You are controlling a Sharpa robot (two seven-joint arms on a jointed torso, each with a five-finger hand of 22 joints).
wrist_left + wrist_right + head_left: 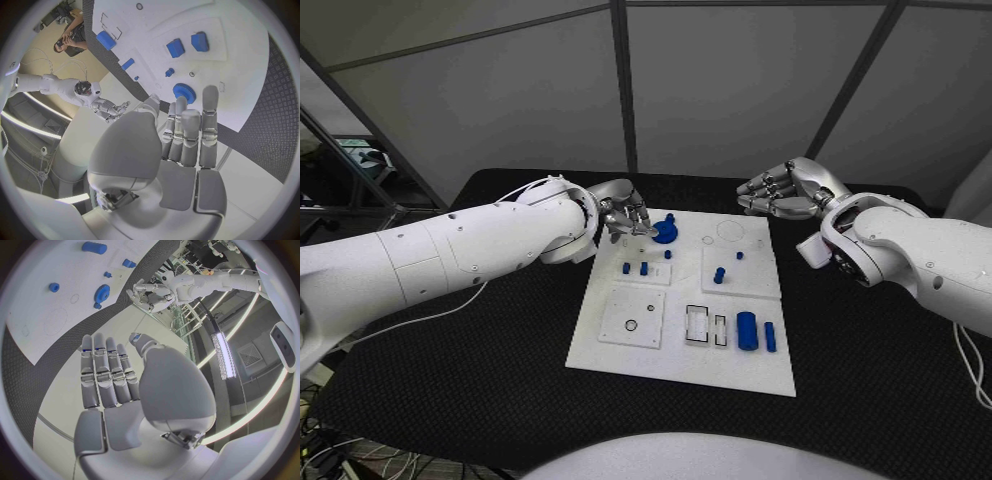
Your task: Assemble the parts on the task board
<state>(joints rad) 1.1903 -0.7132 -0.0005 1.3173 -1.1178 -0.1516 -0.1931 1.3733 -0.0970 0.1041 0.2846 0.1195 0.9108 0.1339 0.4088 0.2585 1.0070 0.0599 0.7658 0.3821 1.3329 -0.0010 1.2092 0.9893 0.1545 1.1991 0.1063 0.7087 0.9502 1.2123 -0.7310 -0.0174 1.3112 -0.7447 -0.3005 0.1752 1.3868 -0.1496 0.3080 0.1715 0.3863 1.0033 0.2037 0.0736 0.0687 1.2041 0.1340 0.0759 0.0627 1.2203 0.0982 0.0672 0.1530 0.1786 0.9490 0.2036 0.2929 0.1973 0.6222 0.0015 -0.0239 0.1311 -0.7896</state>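
- We see the white rectangular task board (pixel 678 372) on the black bench (pixel 877 340), grey panels behind.
- Left hand (pixel 626 218) hovers released beside the blue toothed gear (pixel 666 234); right hand (pixel 788 190) released, well apart.

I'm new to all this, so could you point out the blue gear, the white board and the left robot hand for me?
Blue gear (pixel 666 234): head view, on its toothed disc.
White board (pixel 678 366): head view, on its bare near edge.
Left robot hand (pixel 626 217): head view, on the silver fingers beside the gear.
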